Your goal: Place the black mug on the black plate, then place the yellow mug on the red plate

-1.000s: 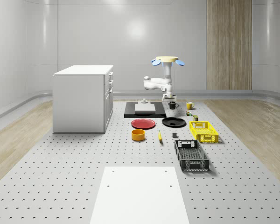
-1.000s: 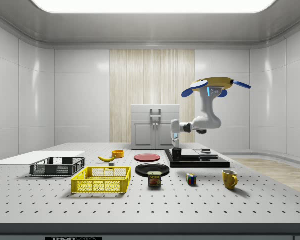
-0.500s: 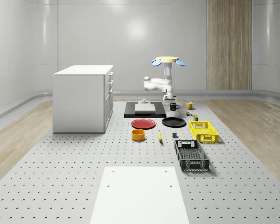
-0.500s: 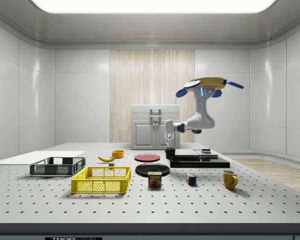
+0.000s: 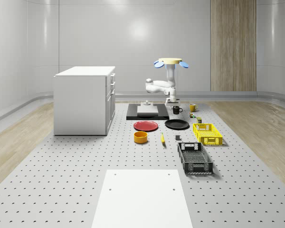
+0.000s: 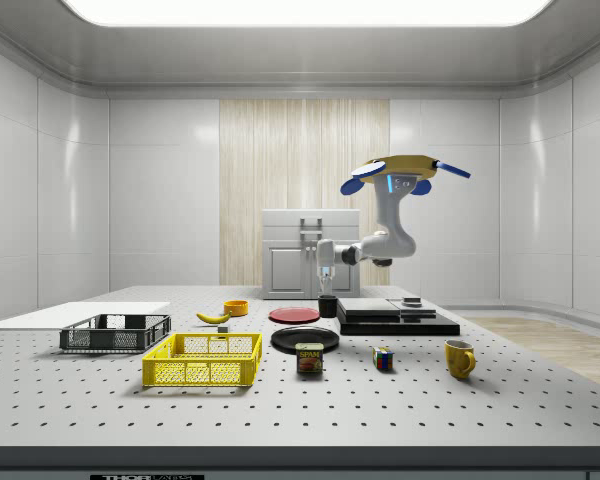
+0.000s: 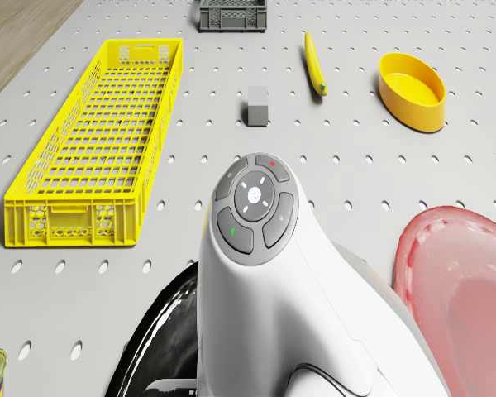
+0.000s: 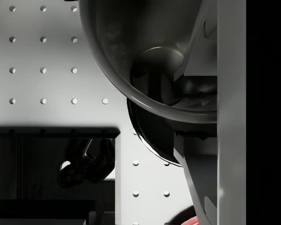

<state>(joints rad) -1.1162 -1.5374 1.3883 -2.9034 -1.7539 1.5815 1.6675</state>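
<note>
The black mug (image 6: 328,307) hangs just above the table with my gripper (image 6: 327,292) shut on its rim. It is close behind the black plate (image 6: 305,338), on the side toward the black slab. In the whole-scene view the mug (image 5: 176,110) hangs under the gripper (image 5: 174,105), beyond the black plate (image 5: 176,124). The drone (image 6: 405,170) hovers above the slab. The wrist view looks down into the mug (image 8: 154,65), with the plate's edge (image 8: 147,136) under it. The red plate (image 5: 146,126) lies beside the black one. The yellow mug (image 6: 459,357) stands on the table at the side view's right.
A black slab (image 6: 400,322) carries grey blocks behind the mug. A yellow crate (image 7: 99,149), black crate (image 5: 194,157), banana (image 7: 314,62), yellow bowl (image 7: 412,89), grey block (image 7: 257,106), tin (image 6: 309,358) and cube (image 6: 382,358) lie around. A white cabinet (image 5: 84,99) stands at the whole-scene view's left.
The drone and arm have moved toward the side view's left, carrying the black mug from beside the slab toward the black plate. The mug hangs at about the same height off the table.
</note>
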